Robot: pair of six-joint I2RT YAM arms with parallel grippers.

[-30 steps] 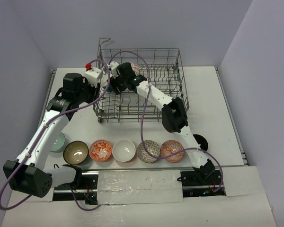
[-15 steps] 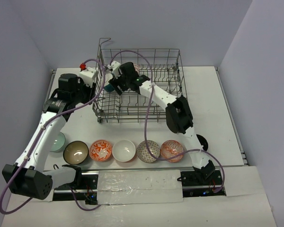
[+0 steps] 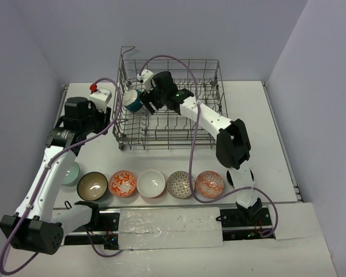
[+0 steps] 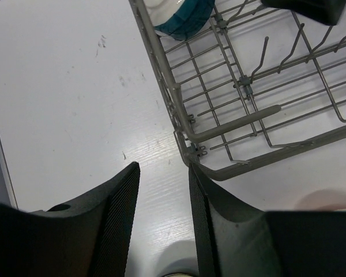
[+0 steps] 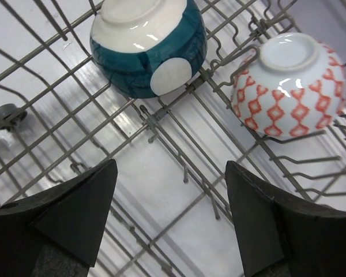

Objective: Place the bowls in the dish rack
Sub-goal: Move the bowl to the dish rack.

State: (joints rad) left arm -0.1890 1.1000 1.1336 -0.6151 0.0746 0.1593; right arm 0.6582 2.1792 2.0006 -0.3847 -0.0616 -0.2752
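Observation:
The dish rack (image 3: 203,115) stands at the table's back middle. Two bowls sit upside down on its tines: a teal one with white spots (image 5: 147,49) (image 3: 132,101) in the left part, and a white one with red diamonds (image 5: 288,86) beside it. My right gripper (image 5: 170,167) (image 3: 150,104) hangs open inside the rack just short of both, holding nothing. My left gripper (image 4: 162,167) is outside the rack's front-left corner (image 4: 187,138), over bare table, open and holding nothing. Several more bowls line the front edge: brown (image 3: 92,184), orange-patterned (image 3: 123,183), white (image 3: 151,183).
The front row also holds a pale green bowl (image 3: 72,172), a grey-patterned bowl (image 3: 180,184), a red-patterned bowl (image 3: 209,183) and a black bowl (image 3: 244,175) partly behind the right arm. Purple cables loop over the rack. Walls close in on three sides.
My left arm has drawn back to the left, away from the rack's edge, its jaws spreading a little. The teal bowl now shows in the rack. My right gripper has opened wider.

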